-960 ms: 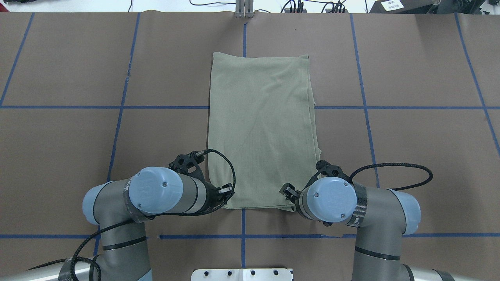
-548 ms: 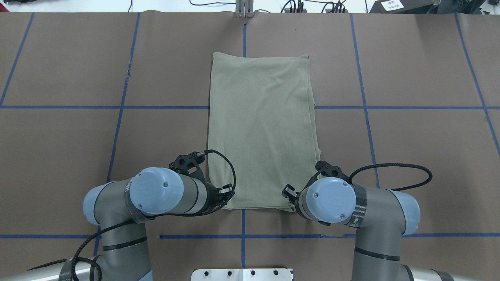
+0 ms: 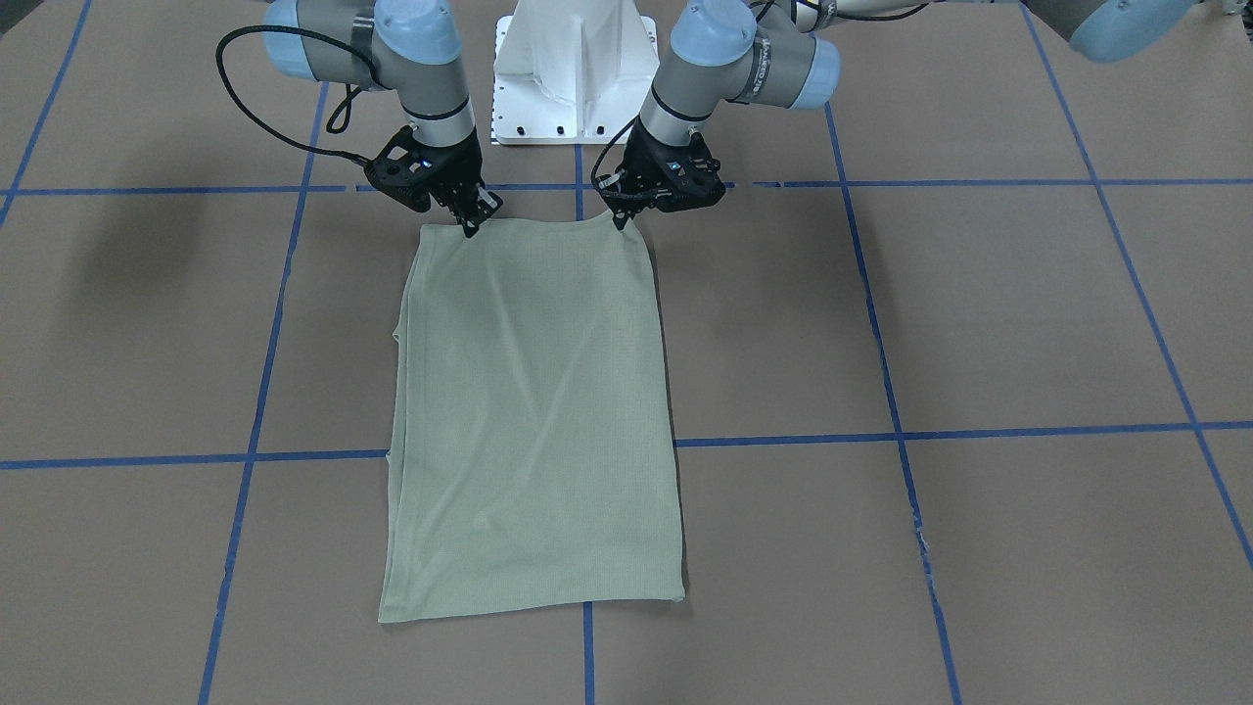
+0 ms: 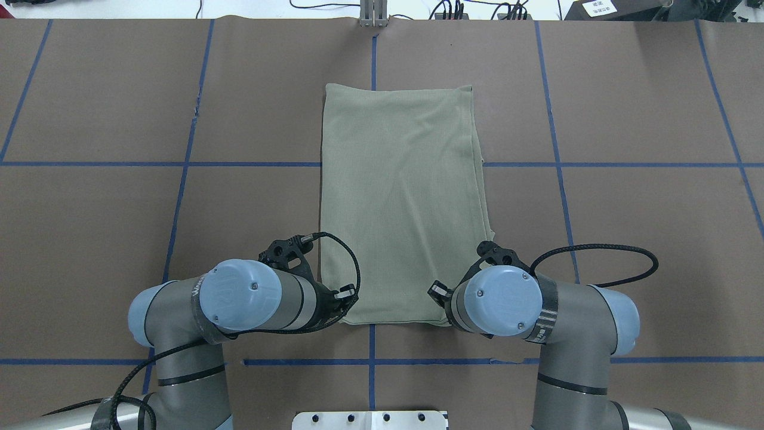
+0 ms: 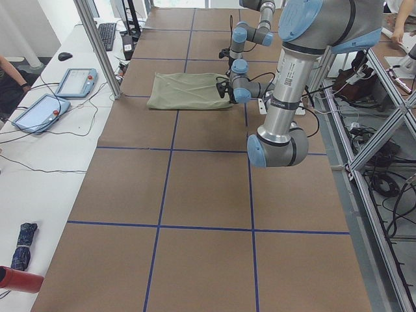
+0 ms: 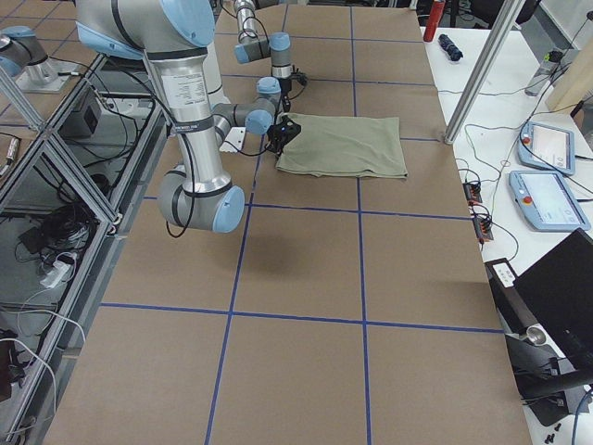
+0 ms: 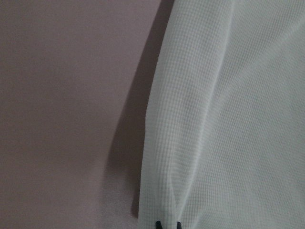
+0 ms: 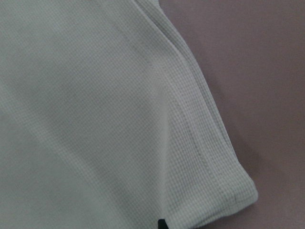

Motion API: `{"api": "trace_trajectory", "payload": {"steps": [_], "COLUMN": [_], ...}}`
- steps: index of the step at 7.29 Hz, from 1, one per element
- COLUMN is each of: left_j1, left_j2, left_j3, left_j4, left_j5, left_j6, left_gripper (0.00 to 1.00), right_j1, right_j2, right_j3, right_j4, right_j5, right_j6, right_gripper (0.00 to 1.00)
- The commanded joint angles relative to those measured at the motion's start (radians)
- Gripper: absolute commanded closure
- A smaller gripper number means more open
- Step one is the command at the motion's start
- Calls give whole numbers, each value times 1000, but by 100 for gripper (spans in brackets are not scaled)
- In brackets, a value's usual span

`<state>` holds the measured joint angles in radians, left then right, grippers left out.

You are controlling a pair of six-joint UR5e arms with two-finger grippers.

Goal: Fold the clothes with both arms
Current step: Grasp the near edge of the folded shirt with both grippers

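**Raising the pinched hem level for the next fold**

Front-facing view: the left hand [image 3: 621, 217] and the right hand [image 3: 471, 223] are each pinching one corner of the shirt [image 3: 533, 411]. The garment is lying as a long rectangle on the worktop [image 3: 979, 313], stretching straight away from both hands. The hem between them is sagging slightly. The step in hand is probably carrying this edge over to the far one. For that, both hands should be rising together and travelling at one pace, so that the hem is staying taut and square.

Overhead view: the wrists are covering both pinches. Beyond the right hand, the side edge is showing stepped layers, so that hand should be gripping every layer.

Side views: the hands are showing too small to judge.

Left wrist view: the cloth is puckering into two dark fingertips [image 7: 157, 224], which are pressed together on a folded edge.

Right wrist view: only one dark tip is showing at the bottom edge. The seamed corner is sitting just beside it, outside the pinch, so it may be drooping on the lift. A slow, low arc seems wise.
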<state>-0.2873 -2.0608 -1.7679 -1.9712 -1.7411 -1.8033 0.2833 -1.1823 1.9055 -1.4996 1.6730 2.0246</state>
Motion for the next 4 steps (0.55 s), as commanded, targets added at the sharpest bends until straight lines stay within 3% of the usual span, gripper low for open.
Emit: {"api": "trace_trajectory", "payload": {"steps": [1, 4], "left_j1": [-1, 34], "left_j2": [1, 13], "left_j3": [-17, -184], "left_j4": [3, 151], "left_j5": [-3, -3], "left_j6": [-1, -1], "left_gripper": [100, 100], "right_j1": [11, 16], "right_j2": [20, 6], "right_j3": [23, 99], "right_j4": [-1, -1], "right_j5": [4, 37], "right_j6": [2, 0], "right_gripper": [100, 100]}}
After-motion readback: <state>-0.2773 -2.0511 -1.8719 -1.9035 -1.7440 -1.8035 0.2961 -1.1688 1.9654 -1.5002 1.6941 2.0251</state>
